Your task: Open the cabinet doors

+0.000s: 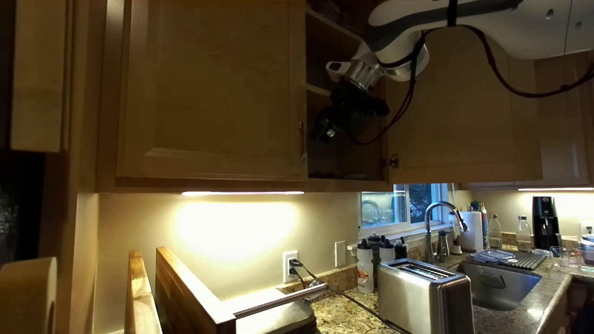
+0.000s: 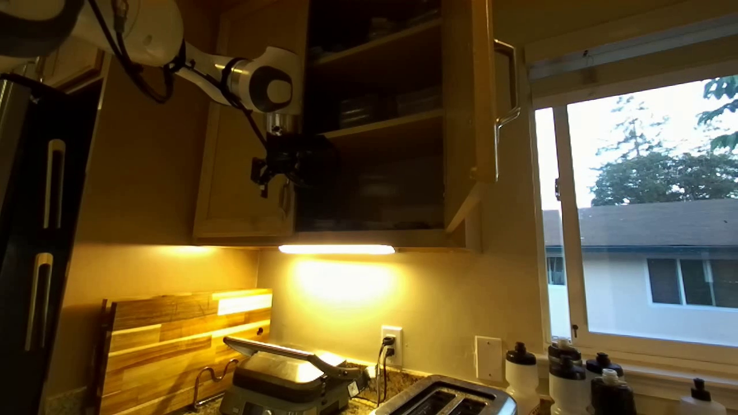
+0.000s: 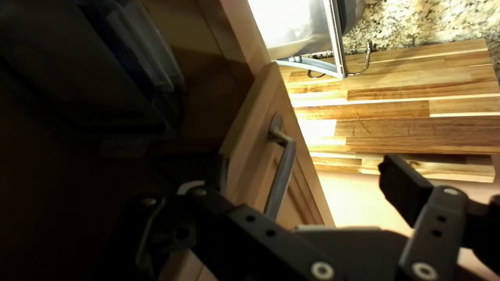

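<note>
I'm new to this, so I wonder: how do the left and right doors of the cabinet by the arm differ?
In both exterior views, the left door looks shut while the right door stands swung open. In an exterior view, the left door shows its paneled front, the right door its inner side and a hinge. Both are tan wood with metal bar handles.

Tan cabinet doors (image 1: 222, 93); black end effector (image 3: 308, 175); speckled countertop (image 3: 410, 23).
</note>
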Motion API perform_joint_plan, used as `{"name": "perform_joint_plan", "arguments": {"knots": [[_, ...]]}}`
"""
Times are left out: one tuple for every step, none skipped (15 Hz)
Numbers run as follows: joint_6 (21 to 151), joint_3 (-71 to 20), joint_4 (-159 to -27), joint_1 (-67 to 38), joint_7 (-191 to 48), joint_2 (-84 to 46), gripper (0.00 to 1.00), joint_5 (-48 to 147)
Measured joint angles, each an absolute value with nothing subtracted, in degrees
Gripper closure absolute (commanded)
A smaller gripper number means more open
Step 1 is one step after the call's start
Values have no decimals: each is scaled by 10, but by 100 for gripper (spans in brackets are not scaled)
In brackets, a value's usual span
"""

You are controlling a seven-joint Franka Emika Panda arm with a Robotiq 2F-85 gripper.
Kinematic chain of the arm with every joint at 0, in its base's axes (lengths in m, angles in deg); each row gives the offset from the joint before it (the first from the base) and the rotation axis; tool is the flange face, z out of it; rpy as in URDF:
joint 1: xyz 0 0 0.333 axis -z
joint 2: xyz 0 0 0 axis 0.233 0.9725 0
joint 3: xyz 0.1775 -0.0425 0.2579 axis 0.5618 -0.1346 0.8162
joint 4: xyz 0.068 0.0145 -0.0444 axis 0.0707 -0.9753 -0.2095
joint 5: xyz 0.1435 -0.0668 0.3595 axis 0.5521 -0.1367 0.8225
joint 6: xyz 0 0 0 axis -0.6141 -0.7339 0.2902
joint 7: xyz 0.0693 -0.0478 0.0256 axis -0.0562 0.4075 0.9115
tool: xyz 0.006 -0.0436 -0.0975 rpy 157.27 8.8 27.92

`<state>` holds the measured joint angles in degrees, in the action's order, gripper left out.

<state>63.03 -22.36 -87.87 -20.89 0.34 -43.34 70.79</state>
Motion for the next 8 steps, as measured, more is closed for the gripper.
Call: {"name": "perform_joint_plan", "arguments": {"knots": [[630, -223, -867, -209, 4, -423, 0, 707], [629, -223, -857, -208, 4, -414, 0, 706], [629, -223, -848, -207, 4, -406, 0, 705], [629, -223, -839, -207, 4, -396, 0, 704], [629, -223, -830, -207, 4, -387, 0, 703], [629, -223, -822, -207, 4, -379, 0, 703], [629, -223, -816, -207, 4, -371, 0, 703], [629, -223, -811, -208, 4, -365, 0, 703]]}}
